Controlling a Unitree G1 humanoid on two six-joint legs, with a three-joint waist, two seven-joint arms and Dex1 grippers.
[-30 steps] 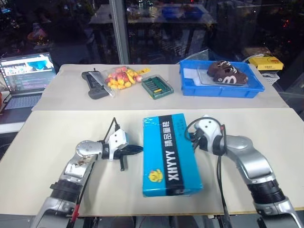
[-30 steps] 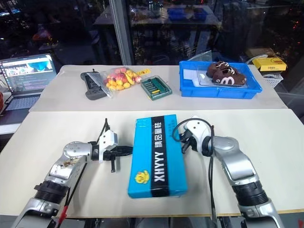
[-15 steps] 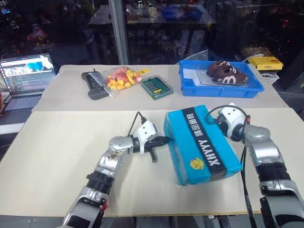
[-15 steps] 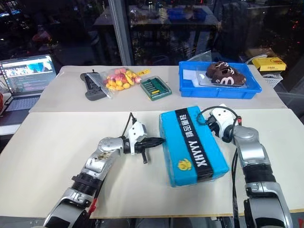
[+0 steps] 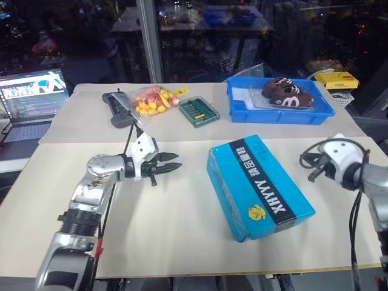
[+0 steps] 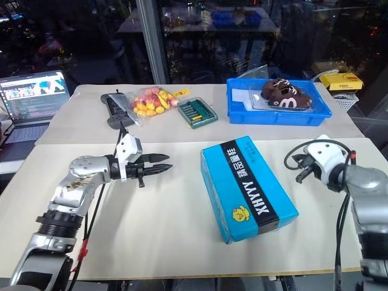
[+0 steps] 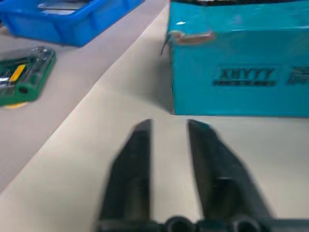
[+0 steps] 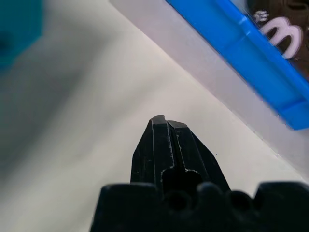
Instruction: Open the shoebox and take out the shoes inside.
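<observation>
L gripper hangs w/ fingers parted, holding nothing, well left of the shoebox. R gripper is pinched shut & empty, right of box. Box lies lid closed, skewed, mid-table; blue tray beyond it.

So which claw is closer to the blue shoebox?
Left, but only just. The left claw hovers open off one side of the shoebox, pointing at it. The right claw is shut and sits off the other side, aimed toward the blue tray.

Bare table around shoebox
</observation>
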